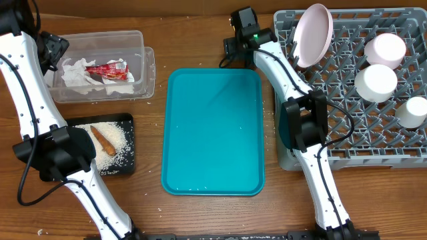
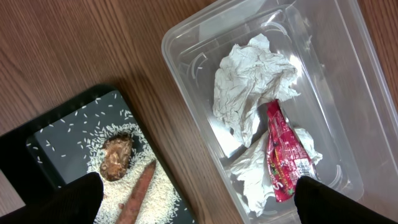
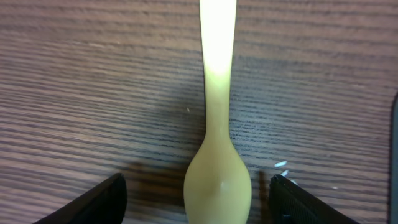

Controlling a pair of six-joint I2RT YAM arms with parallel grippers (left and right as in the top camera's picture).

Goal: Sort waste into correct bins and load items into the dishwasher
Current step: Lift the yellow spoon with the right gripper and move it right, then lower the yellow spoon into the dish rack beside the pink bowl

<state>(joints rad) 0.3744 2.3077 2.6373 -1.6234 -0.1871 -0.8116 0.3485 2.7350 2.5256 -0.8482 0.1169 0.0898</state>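
Note:
My right gripper (image 3: 196,205) is open low over the wood table, one finger on each side of the bowl of the pale yellow spoon (image 3: 217,124) and clear of it. In the overhead view that arm (image 1: 241,37) hides the spoon. The grey dishwasher rack (image 1: 347,157) holds a plate (image 1: 313,33) on edge, two upturned bowls (image 1: 385,50) (image 1: 375,82) and a cup (image 1: 415,111). My left gripper (image 2: 199,208) hangs open and empty above the bins. The clear tub (image 2: 186,68) contains napkins (image 2: 249,81) and a red wrapper (image 2: 283,155). The black tray (image 2: 56,143) carries rice (image 2: 158,186), a brown stick (image 2: 140,190) and a lump (image 2: 116,155).
A large teal tray (image 1: 213,133) lies at the table's middle, between the bins on the left and the rack on the right. A few stray rice grains (image 3: 281,165) dot the wood beside the spoon. The rack's dark edge (image 3: 394,155) stands just right of my right gripper.

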